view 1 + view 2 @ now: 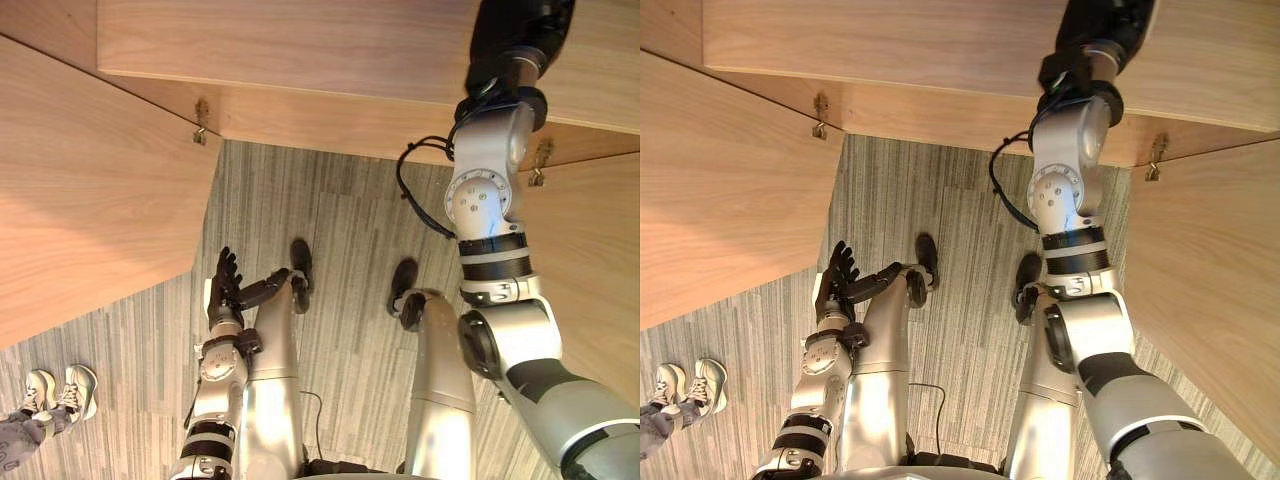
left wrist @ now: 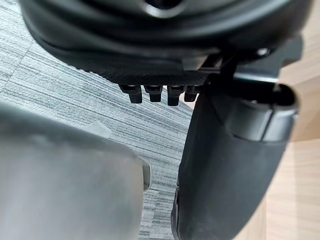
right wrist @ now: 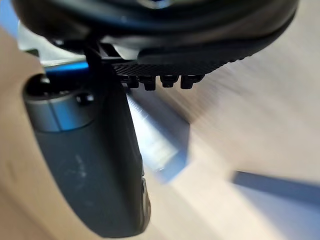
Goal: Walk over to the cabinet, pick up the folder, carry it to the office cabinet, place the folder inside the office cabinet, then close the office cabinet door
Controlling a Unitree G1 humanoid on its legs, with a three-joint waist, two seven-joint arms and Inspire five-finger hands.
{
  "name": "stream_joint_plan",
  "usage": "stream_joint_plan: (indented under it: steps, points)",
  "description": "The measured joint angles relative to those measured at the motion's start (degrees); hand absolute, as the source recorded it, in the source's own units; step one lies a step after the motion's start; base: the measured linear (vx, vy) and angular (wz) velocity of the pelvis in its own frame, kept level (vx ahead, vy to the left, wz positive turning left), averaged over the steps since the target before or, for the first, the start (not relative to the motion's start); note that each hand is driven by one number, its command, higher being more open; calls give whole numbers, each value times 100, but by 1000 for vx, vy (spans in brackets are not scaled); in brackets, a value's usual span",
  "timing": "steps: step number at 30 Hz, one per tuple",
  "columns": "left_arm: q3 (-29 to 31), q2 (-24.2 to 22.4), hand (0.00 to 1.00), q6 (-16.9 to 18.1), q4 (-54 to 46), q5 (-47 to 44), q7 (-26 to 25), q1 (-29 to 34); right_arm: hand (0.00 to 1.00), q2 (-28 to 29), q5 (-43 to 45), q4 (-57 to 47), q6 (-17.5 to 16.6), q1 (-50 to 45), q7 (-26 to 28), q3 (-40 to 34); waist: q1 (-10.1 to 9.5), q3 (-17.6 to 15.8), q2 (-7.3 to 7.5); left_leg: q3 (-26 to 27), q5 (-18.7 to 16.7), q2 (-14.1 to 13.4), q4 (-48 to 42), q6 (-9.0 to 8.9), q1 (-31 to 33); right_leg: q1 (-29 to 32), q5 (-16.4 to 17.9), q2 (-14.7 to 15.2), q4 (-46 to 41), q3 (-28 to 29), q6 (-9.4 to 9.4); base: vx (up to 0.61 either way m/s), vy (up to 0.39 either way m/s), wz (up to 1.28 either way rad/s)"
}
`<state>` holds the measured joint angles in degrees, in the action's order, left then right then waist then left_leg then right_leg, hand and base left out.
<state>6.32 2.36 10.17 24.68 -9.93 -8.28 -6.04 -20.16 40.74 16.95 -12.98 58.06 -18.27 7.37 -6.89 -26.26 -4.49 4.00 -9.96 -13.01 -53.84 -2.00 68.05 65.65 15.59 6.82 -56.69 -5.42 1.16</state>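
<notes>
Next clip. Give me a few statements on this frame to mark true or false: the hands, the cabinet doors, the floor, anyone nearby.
1. The left hand hangs low by the robot's side, fingers straight, holding nothing. True.
2. The right hand is raised to the wooden cabinet. True.
3. Both cabinet doors are shut. False: the left door and the right door stand open.
4. The floor is bare tile. False: it is grey striped carpet.
5. Nobody else is around. False: a person's white shoes stand on the carpet to the robot's left.
</notes>
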Motion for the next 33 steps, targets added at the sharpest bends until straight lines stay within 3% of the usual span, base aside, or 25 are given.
stream_joint_plan:
  steps: [1,2,6,10,13,21,27,33]
  points:
    - [0,4,100,9,-3,6,25,36,100,-239,-263,-24,85,-113,224,221,15,1,2,0,-2,0,19,2,-41,-47,0,0,24,-8,1,0,0,0]
    - [0,45,100,21,-17,31,87,100,0,-489,-545,-73,151,-253,457,446,32,9,18,2,-2,2,57,1,-81,-85,-3,0,61,-14,6,0,0,0]
    - [-3,127,100,124,-123,69,249,276,0,-1299,-1365,-9,296,-572,1216,1118,88,54,104,12,33,4,177,7,-91,-102,-38,0,183,-50,16,0,0,0]
    - [-14,171,100,147,-26,101,382,282,0,-1668,-2468,186,285,-545,1464,1219,133,61,117,8,42,6,212,12,-126,-161,-52,2,237,-75,22,0,0,0]
    - [-11,215,100,158,48,101,421,282,0,-1761,-3161,458,275,-488,1521,1220,130,116,222,33,57,8,314,6,-222,-238,-54,3,309,-80,20,0,0,0]
    - [-13,222,100,157,78,101,490,282,0,-1857,-3288,616,289,-559,1661,1206,113,153,284,70,76,9,433,9,-273,-283,-64,3,426,-92,20,0,0,0]
    - [9,206,100,153,94,101,446,282,0,-1616,-3525,624,453,-711,1247,889,117,153,284,114,76,3,476,10,-333,-308,-69,0,457,-68,22,0,0,0]
    - [110,111,100,142,91,95,309,281,0,-1002,-4832,1031,856,-329,452,323,115,153,284,131,81,-9,523,14,-326,-299,-95,-19,529,-61,23,0,0,0]
